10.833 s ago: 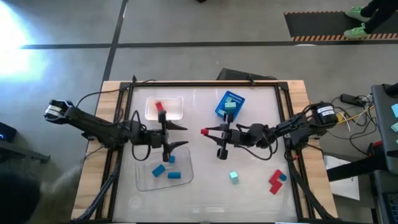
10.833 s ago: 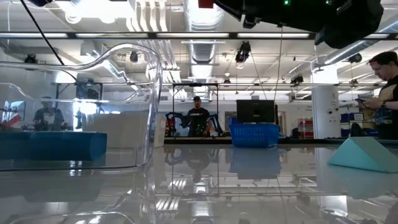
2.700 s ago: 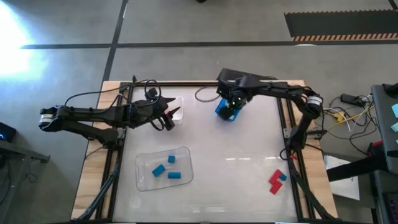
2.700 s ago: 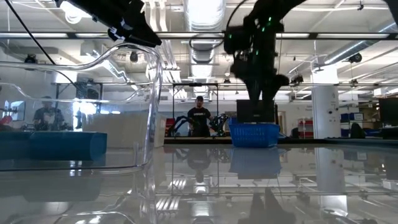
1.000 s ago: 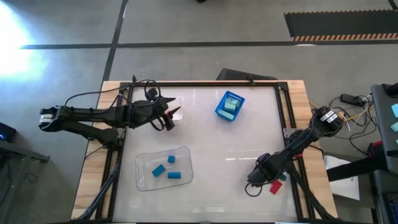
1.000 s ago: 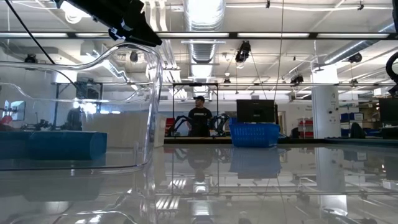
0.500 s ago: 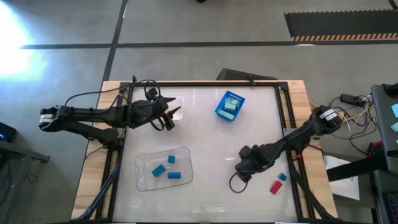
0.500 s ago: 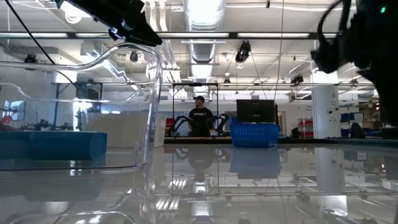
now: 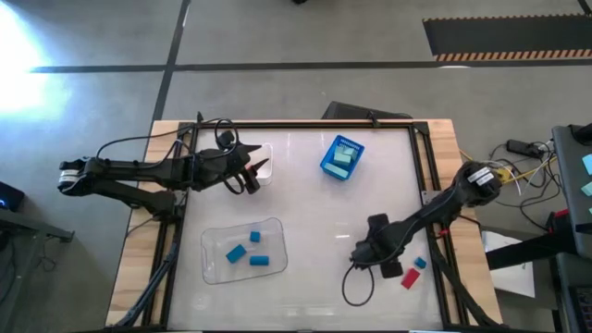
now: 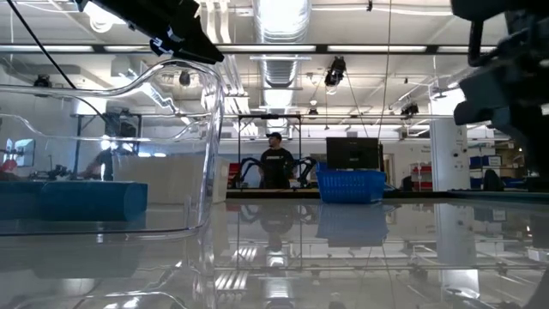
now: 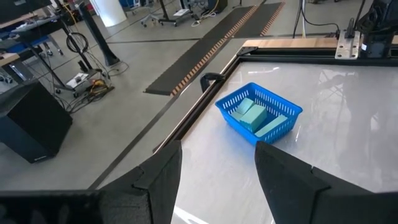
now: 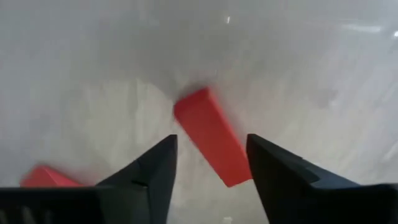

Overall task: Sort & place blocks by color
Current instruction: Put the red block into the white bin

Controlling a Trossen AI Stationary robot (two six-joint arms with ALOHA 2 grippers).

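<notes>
Two red blocks (image 9: pixel 410 278) and a small blue block (image 9: pixel 420 263) lie flat on the table near its right front. My right gripper (image 9: pixel 379 257) points down over the left one, open. In the right wrist view that red block (image 12: pixel 211 144) lies on the table under the gap between the fingers (image 12: pixel 158 163), and the other red block (image 12: pixel 45 177) lies off to one side. Teal blocks (image 11: pixel 254 116) rest in the blue bin (image 9: pixel 341 157). Blue blocks (image 9: pixel 237 252) lie in the clear tray (image 9: pixel 276 231). My left gripper (image 9: pixel 252 173) hangs open and bare above the white tray (image 9: pixel 266 149).
The blue bin stands at the far middle of the table, the clear tray at the near left. A black cable loop (image 9: pixel 356 282) hangs from the right arm onto the table. A dark frame (image 9: pixel 305 125) runs round the table's edge. People stand in the room beyond (image 10: pixel 274 167).
My right gripper has gone from the red blocks a little toward the table's left and far edge, then back part of the way, rolling about its own axis. One red block, unseen half a second ago, now lies just left of the other, under the gripper.
</notes>
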